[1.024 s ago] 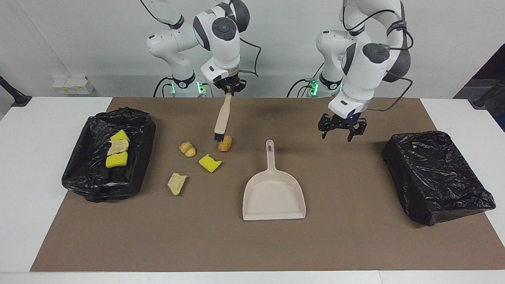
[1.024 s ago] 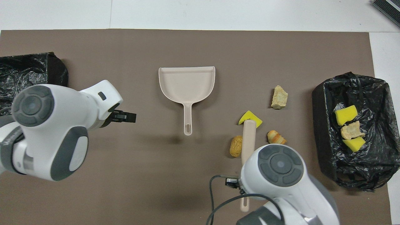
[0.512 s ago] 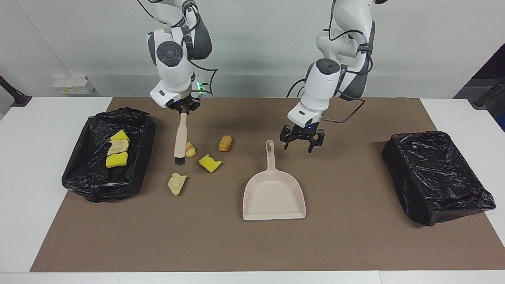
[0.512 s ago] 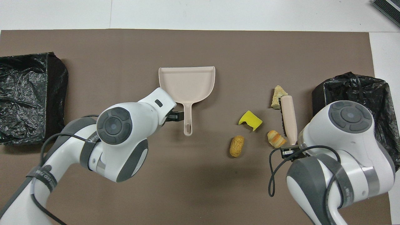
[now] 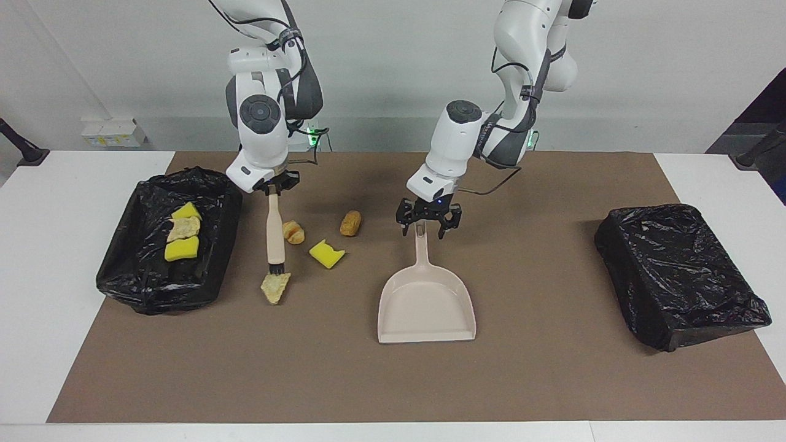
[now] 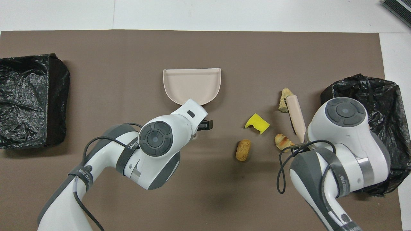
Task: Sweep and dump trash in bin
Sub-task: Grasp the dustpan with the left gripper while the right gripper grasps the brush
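3 scraps (image 5: 182, 232) in bin (image 5: 212, 285); 4 left on mat. R gripper (image 5: 274, 186) clamps brush (image 5: 274, 232). L gripper (image 5: 428, 222) open over dustpan (image 5: 425, 299) handle, not gripped.

Seven trash scraps: three yellow sponge chunks (image 5: 326, 253) and four bread or pastry pieces (image 5: 350, 223). Four scraps lie on the brown mat (image 5: 393, 380), three in one bin. Two black-lined bins (image 5: 678, 273), one dustpan (image 5: 426, 301), one brush (image 5: 274, 233).
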Tool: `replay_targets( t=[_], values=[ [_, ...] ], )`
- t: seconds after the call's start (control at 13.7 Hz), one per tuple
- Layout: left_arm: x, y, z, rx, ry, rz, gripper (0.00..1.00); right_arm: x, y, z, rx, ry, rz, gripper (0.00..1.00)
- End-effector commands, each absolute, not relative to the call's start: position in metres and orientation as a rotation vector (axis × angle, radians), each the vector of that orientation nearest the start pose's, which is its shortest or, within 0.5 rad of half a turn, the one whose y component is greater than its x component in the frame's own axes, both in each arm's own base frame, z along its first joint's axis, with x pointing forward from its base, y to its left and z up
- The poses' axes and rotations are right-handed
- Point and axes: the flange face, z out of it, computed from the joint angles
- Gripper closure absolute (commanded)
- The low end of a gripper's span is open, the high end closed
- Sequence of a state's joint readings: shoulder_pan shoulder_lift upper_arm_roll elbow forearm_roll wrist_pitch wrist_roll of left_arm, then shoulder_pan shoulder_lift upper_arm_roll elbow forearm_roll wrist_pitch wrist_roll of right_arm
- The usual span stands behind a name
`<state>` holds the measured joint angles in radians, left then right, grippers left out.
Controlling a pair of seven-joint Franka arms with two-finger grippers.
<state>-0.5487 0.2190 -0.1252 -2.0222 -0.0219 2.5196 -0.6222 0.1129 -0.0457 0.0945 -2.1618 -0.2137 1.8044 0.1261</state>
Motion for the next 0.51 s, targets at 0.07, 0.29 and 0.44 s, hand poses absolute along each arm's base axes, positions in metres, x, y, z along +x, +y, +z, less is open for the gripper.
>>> replay_targets(
  t=[0.07,0.29,0.44],
  values=[
    [0.486,-0.386,0.367,-3.313,0.027,-0.337,0.16,0.5,0.066,0.395,-3.446,-0.416,0.372,1.0],
    [0.482,-0.389,0.36,-3.308,0.042,-0.314,0.42,0.527,0.043,0.388,-3.515,-0.601,0.321,1.0],
    [0.48,-0.39,0.356,-3.303,0.027,-0.293,0.5,0.551,0.039,0.381,-3.521,-0.672,0.296,1.0]
  ],
)
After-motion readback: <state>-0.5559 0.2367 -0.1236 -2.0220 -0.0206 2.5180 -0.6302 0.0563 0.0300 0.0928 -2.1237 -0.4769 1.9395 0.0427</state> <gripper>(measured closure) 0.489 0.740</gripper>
